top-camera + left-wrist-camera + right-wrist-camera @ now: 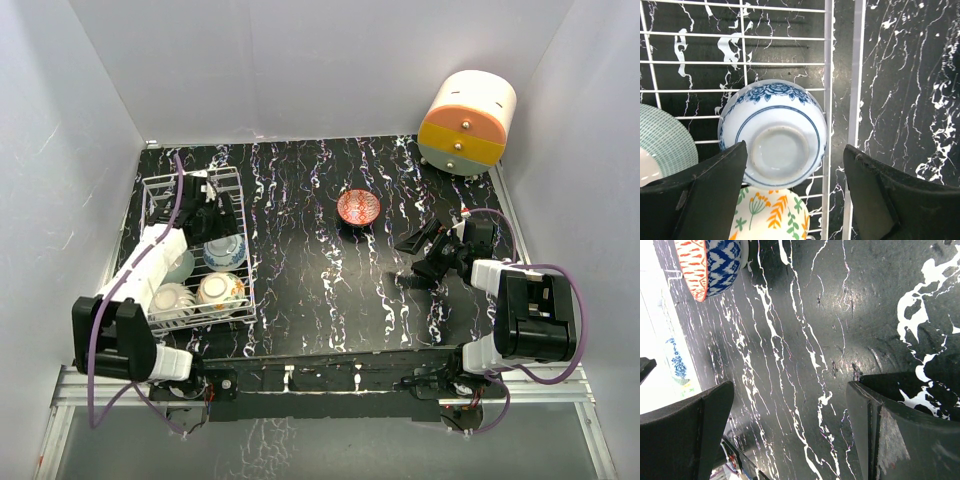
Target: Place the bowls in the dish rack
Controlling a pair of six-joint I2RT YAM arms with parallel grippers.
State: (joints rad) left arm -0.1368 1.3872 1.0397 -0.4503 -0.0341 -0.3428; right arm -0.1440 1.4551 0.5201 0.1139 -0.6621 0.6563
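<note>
At the left of the table, the rack holds four bowls, all in its near half. The blue bowl lies against the right-hand wire wall, its foot ring turned toward the left wrist camera. Just nearer than it sits the leaf bowl. The mint bowl is to the left of the blue one, and the cream bowl fills the near left corner beside the leaf bowl. The rack's far half has only bare grid.

The left gripper hangs over the middle of the rack with its jaws spread wide. In the wrist view its fingers frame the blue bowl without clamping it; whether the left one touches the rim cannot be told.

The red bowl stands upright on the table, well apart from the rack, near the middle of the far side. The right gripper is to its right, low over the table, jaws apart with nothing between them. A drawer unit stands at the far right corner.
</note>
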